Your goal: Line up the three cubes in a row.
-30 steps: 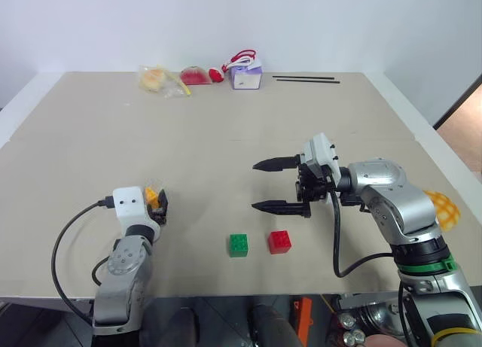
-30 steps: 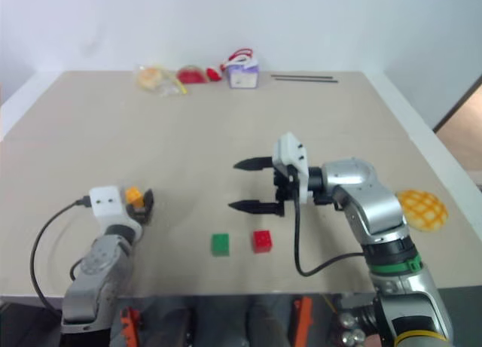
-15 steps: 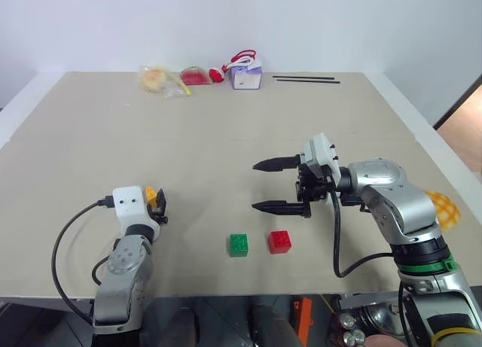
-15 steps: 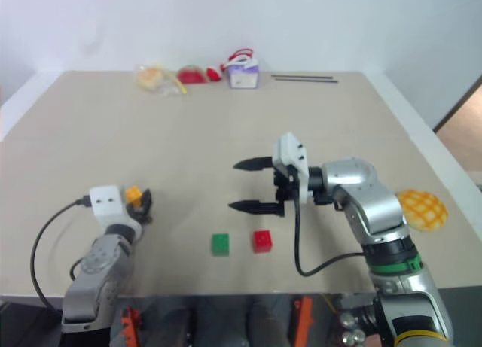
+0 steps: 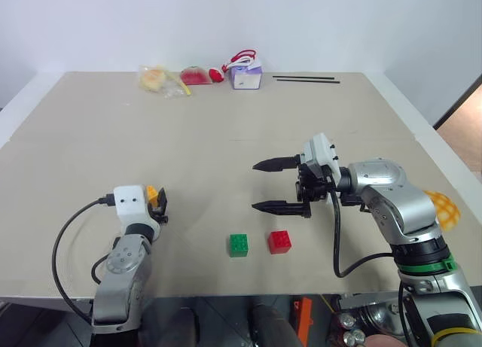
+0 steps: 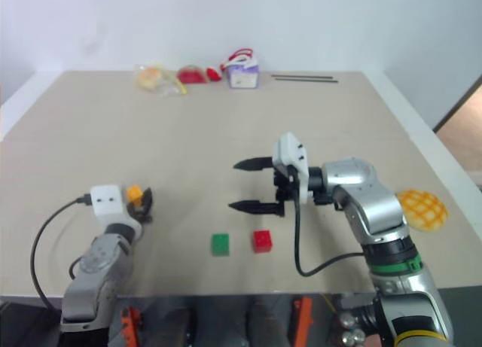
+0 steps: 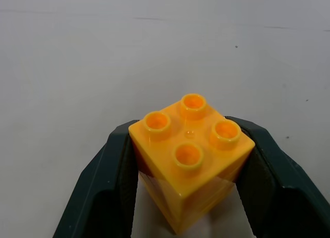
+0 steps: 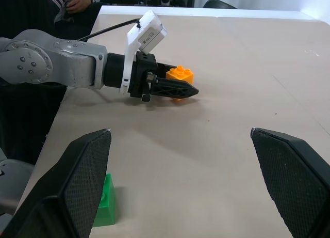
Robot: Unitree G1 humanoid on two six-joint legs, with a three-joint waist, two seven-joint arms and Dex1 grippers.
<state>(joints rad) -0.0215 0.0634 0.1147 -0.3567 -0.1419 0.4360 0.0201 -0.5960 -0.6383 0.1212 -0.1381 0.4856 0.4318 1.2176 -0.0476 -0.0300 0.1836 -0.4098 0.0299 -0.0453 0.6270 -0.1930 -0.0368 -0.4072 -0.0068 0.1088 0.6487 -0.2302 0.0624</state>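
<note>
A yellow-orange cube [image 7: 191, 158] with a studded top sits upright between the two black fingers of my left gripper [image 5: 158, 202], which is shut on it at the table's front left. The right wrist view catches the same yellow-orange cube [image 8: 179, 77] just above the tabletop. Near the front edge, the green cube [image 5: 239, 245] and the red cube [image 5: 279, 241] rest side by side with a small gap. My right gripper [image 5: 276, 186] hovers just behind them, open wide and pointing left, holding nothing.
A round yellow crosshatched bun [image 6: 421, 209] lies at the right, beside my right arm. At the far edge are a plastic bag with food [image 5: 160, 80], a red item [image 5: 196, 76], a small purple-and-white box [image 5: 246, 74] and two thin black rods [image 5: 305, 79].
</note>
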